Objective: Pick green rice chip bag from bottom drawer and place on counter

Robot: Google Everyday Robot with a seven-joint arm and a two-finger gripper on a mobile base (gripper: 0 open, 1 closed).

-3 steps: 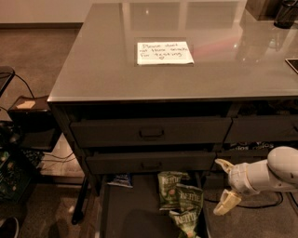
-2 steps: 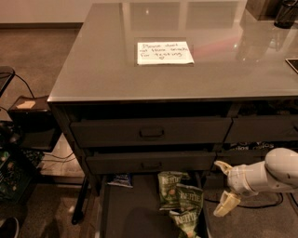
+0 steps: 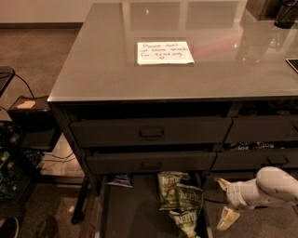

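Observation:
The bottom drawer [image 3: 135,214] is pulled out below the two upper drawers, with a flat dark floor. Three green chip bags lie along its right side, and the middle one is the green rice chip bag [image 3: 188,197]. My gripper [image 3: 225,201] hangs at the lower right, just right of the drawer's edge and beside the bags. Its two cream fingers are spread apart with nothing between them. The counter [image 3: 102,69] is a glossy grey top above, bearing a white handwritten note [image 3: 165,53].
A blue snack packet [image 3: 121,180] lies at the drawer's back left. Two upper drawers with recessed handles [image 3: 152,132] sit above. A dark box and cables [image 3: 28,121] stand on the floor at left. A dark object [image 3: 285,14] sits at the counter's far right.
My gripper and arm have moved down at the drawer's right edge. The bags have not moved.

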